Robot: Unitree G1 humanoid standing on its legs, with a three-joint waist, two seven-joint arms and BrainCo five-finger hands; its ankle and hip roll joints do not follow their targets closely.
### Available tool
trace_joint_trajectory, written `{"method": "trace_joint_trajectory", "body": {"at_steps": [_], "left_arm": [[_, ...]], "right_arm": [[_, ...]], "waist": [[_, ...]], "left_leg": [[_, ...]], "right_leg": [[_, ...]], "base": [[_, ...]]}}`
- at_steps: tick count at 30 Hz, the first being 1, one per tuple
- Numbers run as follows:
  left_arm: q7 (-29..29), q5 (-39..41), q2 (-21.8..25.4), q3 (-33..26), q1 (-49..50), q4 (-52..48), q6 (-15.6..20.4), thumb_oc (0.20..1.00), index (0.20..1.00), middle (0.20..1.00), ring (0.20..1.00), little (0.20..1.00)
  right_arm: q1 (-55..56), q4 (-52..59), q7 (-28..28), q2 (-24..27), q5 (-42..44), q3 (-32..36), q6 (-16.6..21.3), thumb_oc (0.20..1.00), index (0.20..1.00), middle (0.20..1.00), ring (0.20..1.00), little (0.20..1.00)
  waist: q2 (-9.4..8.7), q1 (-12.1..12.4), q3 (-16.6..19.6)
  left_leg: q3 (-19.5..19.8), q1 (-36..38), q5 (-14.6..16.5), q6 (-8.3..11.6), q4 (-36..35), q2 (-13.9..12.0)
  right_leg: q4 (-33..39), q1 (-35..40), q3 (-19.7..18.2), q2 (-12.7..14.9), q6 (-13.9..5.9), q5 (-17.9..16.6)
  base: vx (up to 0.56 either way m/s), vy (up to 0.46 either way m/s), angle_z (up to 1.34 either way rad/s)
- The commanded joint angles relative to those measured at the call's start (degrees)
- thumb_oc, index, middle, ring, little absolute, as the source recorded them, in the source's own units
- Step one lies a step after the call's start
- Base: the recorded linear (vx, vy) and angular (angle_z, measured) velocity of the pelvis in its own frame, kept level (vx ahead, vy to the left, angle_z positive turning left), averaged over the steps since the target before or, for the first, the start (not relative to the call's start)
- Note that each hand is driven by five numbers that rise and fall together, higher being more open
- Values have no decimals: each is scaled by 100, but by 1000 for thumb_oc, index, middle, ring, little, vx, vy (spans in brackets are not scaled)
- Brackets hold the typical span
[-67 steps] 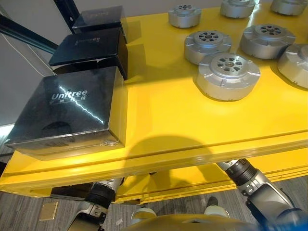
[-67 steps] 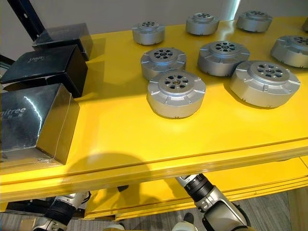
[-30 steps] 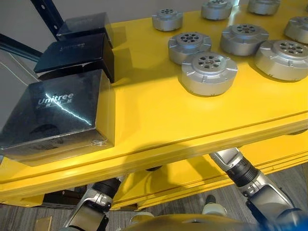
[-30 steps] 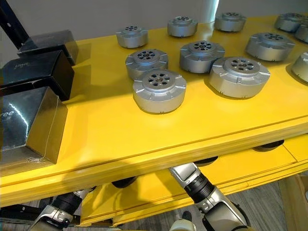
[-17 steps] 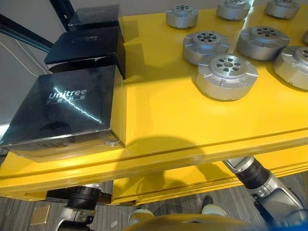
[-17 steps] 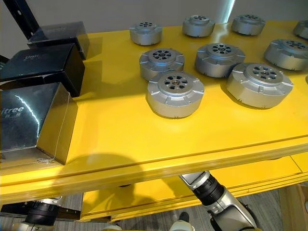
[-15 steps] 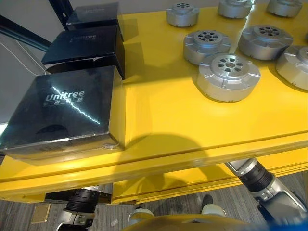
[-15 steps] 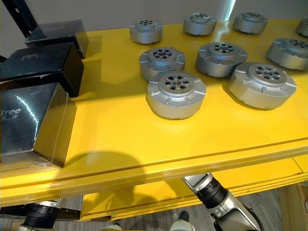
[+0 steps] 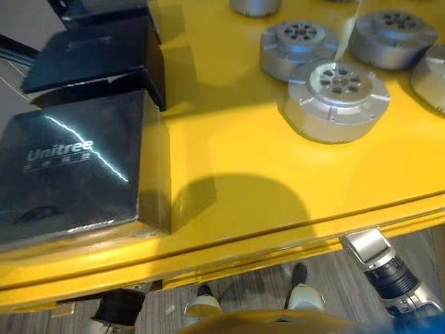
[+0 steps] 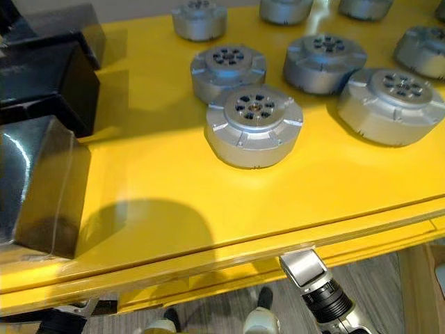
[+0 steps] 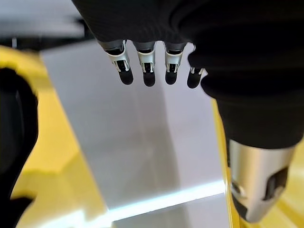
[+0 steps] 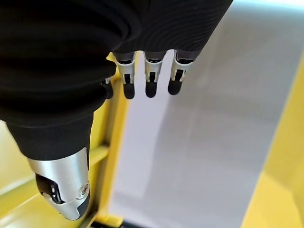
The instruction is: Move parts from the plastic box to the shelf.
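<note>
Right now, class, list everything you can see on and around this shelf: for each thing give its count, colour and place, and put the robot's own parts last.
Shelf: one, yellow, spans the eye views; a lower yellow level shows beneath its front edge.
Round metal parts: at least seven in the right eye view, silver-grey, spread over the shelf's middle, right and far side, some cut by the picture edge.
Boxes: three, glossy black, in a row along the shelf's left side, running from near to far.
Floor: grey wood-look, below the shelf front.
Left robot hand: one, silver fingers with dark tips, straight, holding nothing, by yellow shelf framing.
Right robot hand: one, same colours, fingers straight, holding nothing, beside a yellow frame.
</note>
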State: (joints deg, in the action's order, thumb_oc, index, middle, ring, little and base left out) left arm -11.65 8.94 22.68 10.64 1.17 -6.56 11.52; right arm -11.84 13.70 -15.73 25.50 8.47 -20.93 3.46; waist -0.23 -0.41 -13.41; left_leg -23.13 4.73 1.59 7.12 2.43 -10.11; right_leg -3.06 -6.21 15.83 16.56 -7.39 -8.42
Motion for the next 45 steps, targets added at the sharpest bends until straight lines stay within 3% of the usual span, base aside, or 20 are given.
{"method": "trace_joint_trajectory", "body": {"at_steps": [1, 2, 4, 5, 7, 9, 13, 14, 15, 17, 19, 25, 32, 34, 36, 37, 40, 41, 42, 45], "left_arm": [[-202, 127, 666, -333, -262, -364, 28, 1000, 1000, 1000, 1000, 1000], [-236, 110, 654, -317, -241, -312, 3, 1000, 1000, 1000, 1000, 1000], [-233, 158, 641, -324, -135, -325, 58, 1000, 1000, 1000, 1000, 1000], [-229, 212, 648, -386, 70, -292, 193, 1000, 1000, 1000, 1000, 1000], [-228, 294, 629, -423, 194, -201, 304, 1000, 1000, 1000, 1000, 1000], [-275, 564, 510, -394, 276, -37, 207, 1000, 1000, 1000, 1000, 1000], [-412, 820, 351, -402, 400, 116, 137, 1000, 1000, 1000, 1000, 1000], [-458, 909, 309, -443, 477, 210, 187, 1000, 1000, 1000, 1000, 1000], [-481, 924, 263, -460, 497, 252, 206, 1000, 1000, 1000, 1000, 1000], [-479, 885, 231, -490, 494, 349, 278, 1000, 1000, 1000, 1000, 1000], [-381, 824, 188, -510, 431, 451, 286, 1000, 1000, 1000, 1000, 1000], [-96, 766, 181, -480, 384, 371, 101, 1000, 1000, 1000, 1000, 1000], [142, 832, 98, -270, 350, 403, 57, 1000, 1000, 1000, 1000, 1000], [188, 833, 80, -208, 300, 470, 52, 1000, 1000, 1000, 1000, 1000], [200, 829, 68, -181, 251, 535, 76, 1000, 1000, 1000, 1000, 1000], [179, 864, 56, -145, 194, 595, 21, 1000, 1000, 1000, 1000, 1000], [203, 852, 42, -130, 137, 630, -37, 1000, 1000, 1000, 1000, 1000], [195, 874, 57, -101, 61, 686, -49, 1000, 1000, 1000, 1000, 1000], [210, 871, 60, -97, 53, 694, -48, 1000, 1000, 1000, 1000, 1000], [260, 833, 88, -10, -62, 788, -137, 1000, 1000, 1000, 1000, 1000]], "right_arm": [[-50, 476, 176, -111, 323, 235, 636, 1000, 1000, 1000, 1000, 1000], [145, 722, 297, 49, 492, 338, 700, 1000, 1000, 1000, 1000, 1000], [209, 799, 347, 107, 548, 364, 742, 1000, 1000, 1000, 1000, 1000], [243, 685, 401, 140, 504, 344, 989, 1000, 1000, 1000, 1000, 1000], [187, 516, 432, 144, 527, 303, 1131, 1000, 1000, 1000, 1000, 1000], [-37, 355, 432, 149, 523, 218, 989, 1000, 1000, 1000, 1000, 1000], [-357, 102, 524, 80, 518, 23, 802, 1000, 1000, 1000, 1000, 1000], [-478, -10, 561, 36, 451, -61, 755, 1000, 1000, 1000, 1000, 1000], [-545, -52, 563, 4, 400, -113, 715, 1000, 1000, 1000, 1000, 1000], [-582, -110, 573, 10, 353, -154, 658, 1000, 1000, 1000, 1000, 1000], [-456, -136, 572, 61, 411, -129, 655, 1000, 1000, 1000, 1000, 1000], [-99, -110, 518, 146, 82, 20, 905, 1000, 1000, 1000, 1000, 1000], [-94, -312, 457, 181, 3, 89, 873, 1000, 1000, 1000, 1000, 1000], [-68, -378, 519, 228, 157, 132, 839, 1000, 1000, 1000, 1000, 1000], [-63, -424, 594, 235, 251, 152, 803, 1000, 1000, 1000, 1000, 1000], [-94, -635, 749, 192, 543, 119, 718, 1000, 1000, 1000, 1000, 1000], [-92, -785, 768, 138, 613, 117, 720, 1000, 1000, 1000, 1000, 1000], [-42, -847, 766, 78, 630, 128, 723, 1000, 1000, 1000, 1000, 1000], [-32, -850, 761, 70, 630, 131, 710, 1000, 1000, 1000, 1000, 1000], [45, -1000, 825, -67, 616, 150, 716, 1000, 1000, 1000, 1000, 1000]], "waist": [[-15, 15, -34], [43, -67, 12], [57, -76, 46], [6, 4, 67], [-33, 99, 44], [-49, 204, 13], [-38, 291, -16], [-41, 299, -38], [-33, 312, -60], [-49, 271, -94], [-52, 148, -92], [-69, 121, 107], [-97, 86, 322], [-103, 65, 379], [-110, 58, 382], [-113, 78, 395], [-130, 71, 405], [-153, 16, 399], [-156, 12, 396], [-192, -32, 395]], "left_leg": [[-382, -62, 340, -537, 353, -135], [-28, -210, 167, -662, 121, -80], [152, -268, 65, -634, 1, -48], [285, -388, 27, -532, 45, -30], [375, -558, 5, -420, 209, -125], [395, -759, -162, -258, 329, -341], [467, -772, -608, -86, 48, -684], [475, -761, -1116, 57, -82, -1001], [471, -835, -1395, 122, -73, -1184], [363, -832, -1312, 201, 105, -1236], [-107, -616, -836, 124, 323, -1034], [-33, -408, -223, -8, 735, -484], [45, -219, -8, -40, 1187, -314], [132, -147, 134, -90, 1300, -227], [112, -179, 80, -175, 1263, -168], [317, -166, 250, -262, 1167, 11], [374, -123, 381, -337, 984, 118], [284, -65, 534, -417, 753, 147], [267, -50, 551, -429, 720, 154], [90, 107, 567, -507, 391, 218]], "right_leg": [[-1000, 305, 360, 283, -371, 593], [-2186, 36, -77, -384, -230, 1160], [-2519, -101, -256, -654, -130, 1472], [-2060, 141, -79, -778, 85, 1737], [-1624, 383, 123, -778, 239, 1842], [-1251, 600, 288, -792, 382, 1854], [-1053, 696, 409, -872, 475, 1846], [-1033, 679, 474, -849, 507, 1809], [-960, 687, 512, -829, 528, 1741], [-992, 751, 589, -782, 540, 1858], [-988, 818, 825, -772, 543, 1877], [-603, 859, 751, -917, 527, 1669], [-428, 862, 646, -991, 635, 1635], [-463, 796, 595, -1009, 655, 1653], [-457, 722, 624, -1010, 693, 1554], [-487, 659, 496, -989, 643, 1500], [-433, 619, 404, -920, 524, 1348], [-377, 586, 354, -793, 370, 1168], [-371, 584, 346, -774, 350, 1146], [-272, 486, 315, -390, -38, 730]], "base": [[-301, -46, -52], [-221, -65, -50], [-255, -215, 4], [-270, -401, 46], [-218, -397, 32], [-210, -333, 14], [-141, -204, 15], [-200, -206, 16], [-160, -195, 16], [-92, -137, 6], [-167, -152, 25], [-119, -66, 42], [-110, 110, 10], [-157, 247, 11], [-223, 262, 2], [-299, 394, -1], [-189, 285, -25], [-207, 298, -27], [-161, 250, -12], [-138, 193, -13]]}}
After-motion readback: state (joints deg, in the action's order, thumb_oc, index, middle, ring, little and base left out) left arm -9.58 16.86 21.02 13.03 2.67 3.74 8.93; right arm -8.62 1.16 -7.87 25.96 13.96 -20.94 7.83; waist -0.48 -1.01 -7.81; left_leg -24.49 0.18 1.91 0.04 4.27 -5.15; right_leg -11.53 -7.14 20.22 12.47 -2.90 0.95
